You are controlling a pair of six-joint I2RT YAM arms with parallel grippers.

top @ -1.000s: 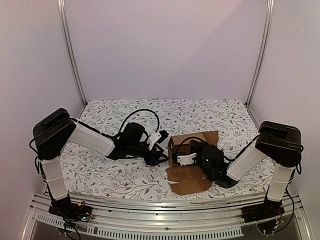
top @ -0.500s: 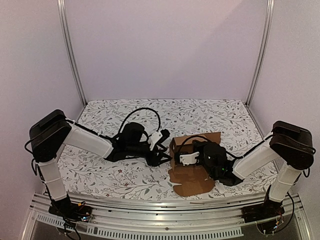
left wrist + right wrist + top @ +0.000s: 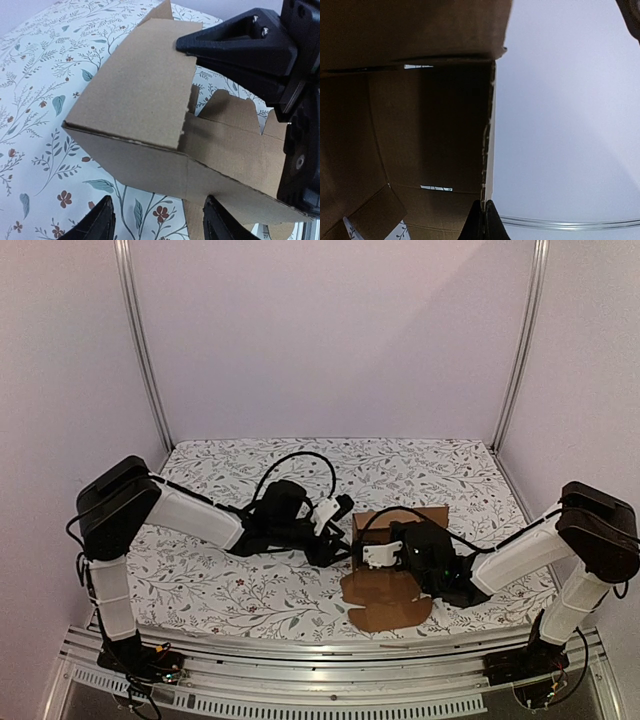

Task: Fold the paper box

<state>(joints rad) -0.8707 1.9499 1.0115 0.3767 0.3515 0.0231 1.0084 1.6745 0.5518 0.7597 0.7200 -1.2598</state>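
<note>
**A:** Where is the paper box, and which way does it run?

**B:** It sits on the floral table, right of the middle, between the 2 arms. It is half raised. The walled part stands at the far end and the flat flaps lie spread toward the near rail. So its long axis runs near to far in the top view (a little skewed). In the left wrist view, 1 creased corner points toward the camera.

**A:** And the fingers?

**B:** The right gripper is pinched tight on the edge of 1 upright wall, and the thin cardboard runs straight into its tips. The left gripper stands wide apart with nothing in it. The box's corner sits just ahead of its 2 fingers, and I cannot tell whether they touch.

**A:** Is there room to move?

**B:** There is bare cloth out to the left and across the far side. The near flap ends close to the table's front edge. The right arm lies just beside the box on its right.

**A:** Anything unclear?

**B:** From above, the right arm covers the box's right side. The left fingers are cut off by the bottom of their view. The right wrist view is mostly dark inner cardboard with 2 slits showing light. I cannot tell which way the mouth opens.
</note>
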